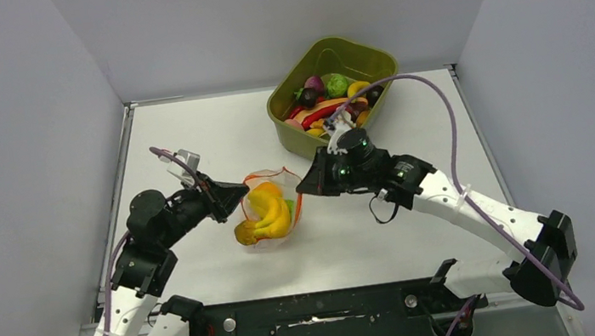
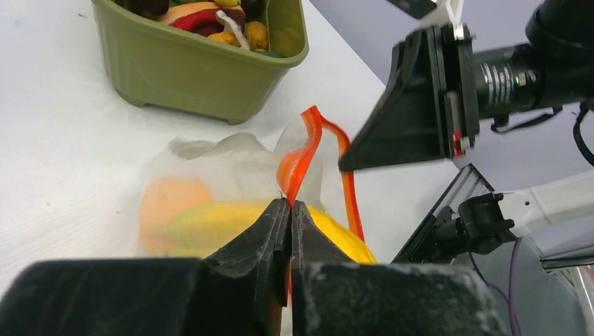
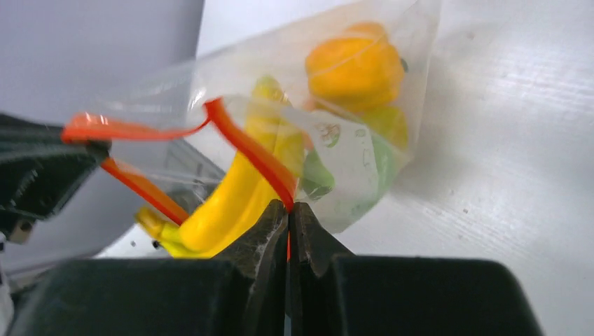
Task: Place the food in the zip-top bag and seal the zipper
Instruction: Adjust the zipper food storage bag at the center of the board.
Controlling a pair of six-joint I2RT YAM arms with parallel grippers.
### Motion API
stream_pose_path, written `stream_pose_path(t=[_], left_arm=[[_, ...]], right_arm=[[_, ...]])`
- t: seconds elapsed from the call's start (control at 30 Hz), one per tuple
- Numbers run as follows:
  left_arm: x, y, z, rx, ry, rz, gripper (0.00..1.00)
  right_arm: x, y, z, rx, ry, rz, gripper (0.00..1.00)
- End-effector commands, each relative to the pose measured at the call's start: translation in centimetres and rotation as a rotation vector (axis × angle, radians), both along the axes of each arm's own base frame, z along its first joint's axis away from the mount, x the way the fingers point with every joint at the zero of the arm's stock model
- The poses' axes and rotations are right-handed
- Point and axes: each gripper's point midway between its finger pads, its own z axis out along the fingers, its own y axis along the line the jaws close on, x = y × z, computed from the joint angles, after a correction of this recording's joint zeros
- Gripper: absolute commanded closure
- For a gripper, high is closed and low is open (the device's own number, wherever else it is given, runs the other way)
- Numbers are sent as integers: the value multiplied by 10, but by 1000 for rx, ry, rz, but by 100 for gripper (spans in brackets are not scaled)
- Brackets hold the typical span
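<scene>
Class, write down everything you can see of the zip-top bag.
The zip-top bag is a crinkly clear plastic pouch edged by an orange-red zipper, its mouth open. It hangs over the white table, holding yellow bananas, an orange piece and a green piece. The left end effector and right end effector each pinch the zipper, shut.
</scene>
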Motion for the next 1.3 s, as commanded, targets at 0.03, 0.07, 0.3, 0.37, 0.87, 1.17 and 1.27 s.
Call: stream_pose_path(t=[0.03,0.07,0.3,0.37,0.87,1.17,1.27], left_arm=[[-11,7,52,-21,-81,10,100],[-13,6,58,-42,-78,7,100],[-22,0,82,-109,-35,-32,100],[-21,0,81,-106,-32,-29,100],[-1,-7,4,20,158,-27,100],[8,-20,-11,-57,199,-49,100],[15,-19,-15,-46,208,-32,100]], right_arm=[[28,-7,44,141,4,-55,100],[29,-5,42,143,16,-56,100],[60,-12,22,89,43,-74,100],[65,-7,16,78,68,-51,100],[80,14,31,247,139,-29,100],[89,-4,-13,19,113,-63,66],[56,-6,-34,-19,141,-67,59]])
